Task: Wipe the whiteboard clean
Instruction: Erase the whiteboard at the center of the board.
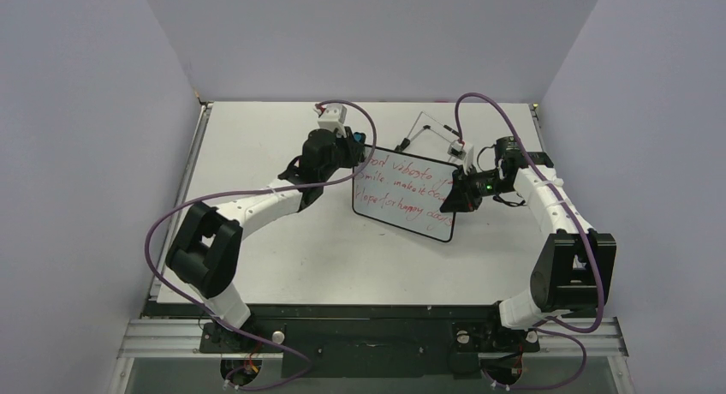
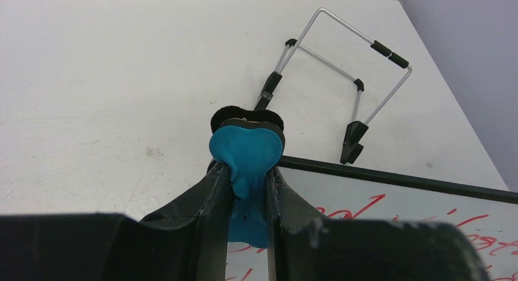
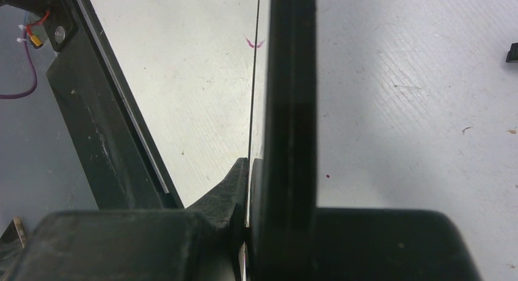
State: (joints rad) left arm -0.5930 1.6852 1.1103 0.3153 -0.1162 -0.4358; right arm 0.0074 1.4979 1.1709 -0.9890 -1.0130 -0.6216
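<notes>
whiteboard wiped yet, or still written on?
Still written on. The small black-rimmed whiteboard carries three lines of red handwriting in the top view; red strokes also show in the left wrist view.

We are seeing the left arm (image 1: pixel 257 207) and right arm (image 1: pixel 548 202) wearing white shells between black joint housings, with purple cables (image 1: pixel 147 236) looping along each. A green light (image 1: pixel 488 187) is glowing on the right wrist, and the left gripper (image 2: pixel 247 170) is showing scuffed black fingers (image 2: pixel 204 201).
</notes>
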